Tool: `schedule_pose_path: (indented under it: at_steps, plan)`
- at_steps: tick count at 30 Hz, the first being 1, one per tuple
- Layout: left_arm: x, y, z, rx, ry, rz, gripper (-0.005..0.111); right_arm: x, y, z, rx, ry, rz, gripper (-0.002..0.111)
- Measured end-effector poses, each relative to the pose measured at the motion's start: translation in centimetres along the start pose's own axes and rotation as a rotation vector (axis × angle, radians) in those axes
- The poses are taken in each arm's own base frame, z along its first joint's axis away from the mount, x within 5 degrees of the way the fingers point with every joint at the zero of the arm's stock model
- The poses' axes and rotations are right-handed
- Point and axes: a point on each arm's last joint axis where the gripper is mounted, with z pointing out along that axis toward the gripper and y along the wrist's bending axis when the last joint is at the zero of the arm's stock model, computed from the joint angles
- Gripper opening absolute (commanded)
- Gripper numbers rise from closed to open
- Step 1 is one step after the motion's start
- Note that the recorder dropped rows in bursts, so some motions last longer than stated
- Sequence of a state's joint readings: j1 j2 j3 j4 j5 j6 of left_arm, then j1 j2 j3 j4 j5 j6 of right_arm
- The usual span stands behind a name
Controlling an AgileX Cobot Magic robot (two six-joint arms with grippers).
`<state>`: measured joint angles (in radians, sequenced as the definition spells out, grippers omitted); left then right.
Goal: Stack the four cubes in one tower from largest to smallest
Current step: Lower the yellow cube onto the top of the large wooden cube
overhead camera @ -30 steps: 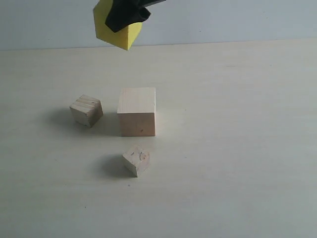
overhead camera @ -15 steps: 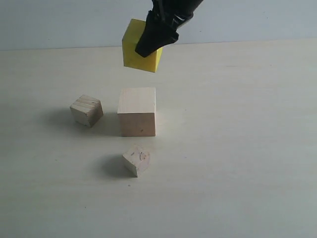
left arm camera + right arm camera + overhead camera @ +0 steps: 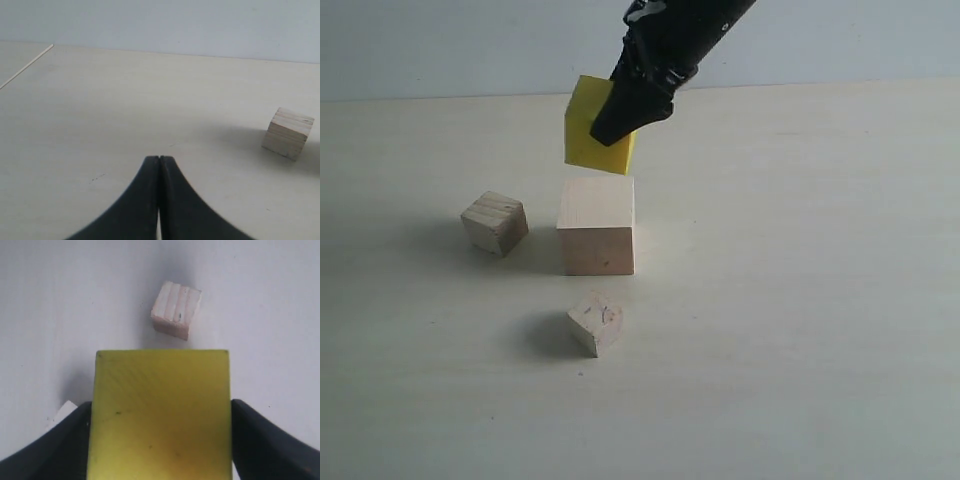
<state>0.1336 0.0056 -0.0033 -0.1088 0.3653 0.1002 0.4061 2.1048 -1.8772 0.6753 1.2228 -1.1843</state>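
Pinches bright yellow cube (image 3: 582, 132) in right gripper (image 3: 618, 118), tilted just above large pale wooden cube (image 3: 597, 228), midway between worktop (image 3: 800, 300) edges, for second tier; holds left gripper (image 3: 159, 167) pressed together, idle

Table (image 3: 800, 300): pale, flat, light wood tone. Three cubes stand directly on it.
Large pale wooden cube (image 3: 597, 225): near middle, upright, front face toward camera.
Smaller bare wooden cube (image 3: 495, 222): left of large one, near, not touching, slightly turned.
Smallest cube (image 3: 597, 322): knot mark visible, in front of large one, apart, corner forward.
Soft shadows left of both small cubes.
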Motion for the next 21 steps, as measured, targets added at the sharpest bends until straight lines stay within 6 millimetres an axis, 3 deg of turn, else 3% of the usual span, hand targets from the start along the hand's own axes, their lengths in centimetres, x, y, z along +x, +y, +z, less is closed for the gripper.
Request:
schedule_pose_path:
  at_steps: [6,13,21]
  plan:
    - [0.0,0.0,0.0,0.000,0.000,0.000,0.000,0.4,-0.2,0.3,-0.001,0.027,-0.214,0.000]
    - [0.0,0.0,0.0,0.000,0.000,0.000,0.000,0.4,-0.2,0.5,-0.003,0.032,-0.209,0.000]
    - [0.0,0.0,0.0,0.000,0.000,0.000,0.000,0.7,0.1,3.4,-0.045,0.110,-0.196,0.000]
